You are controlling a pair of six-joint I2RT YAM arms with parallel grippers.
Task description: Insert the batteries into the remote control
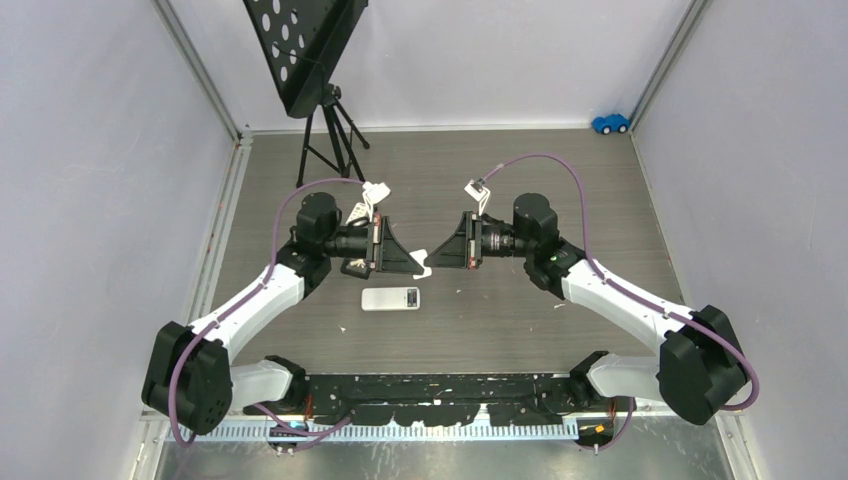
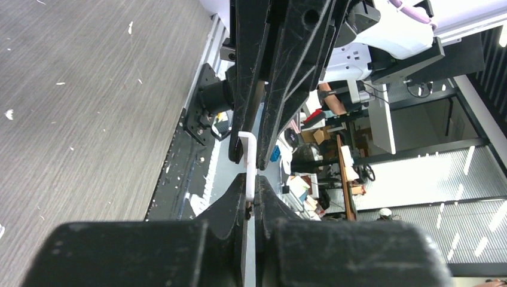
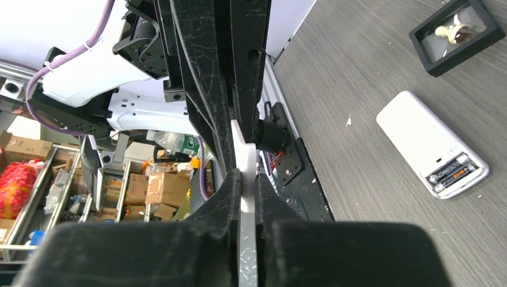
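Fingers of the left gripper fill the bottom of its wrist view, clenched on a thin white piece that runs up the middle of the frame; the right gripper comes down from the top edge and pinches the same piece at its bent upper end. From the right wrist the layout mirrors this; that gripper's own fingers press on both sides of the piece at bottom centre, and the left gripper reaches in from the top, also gripping it. Seen from above, the two grippers meet tip to tip at frame centre, above the table, with the white piece between them.

The remote lies flat on the table at the right of the right wrist view, back up, its compartment open at the lower right end; the batteries sit inside it, side by side, dark with orange marks. In the top view the remote lies just below the grippers, slightly left of centre.

A tray, black and square, sits in the upper right corner of the right wrist view, apart from the remote; it holds small pale and dark bits, too small to tell. A blue toy car rests at the upper right of the top view; a black stand rises at upper left.
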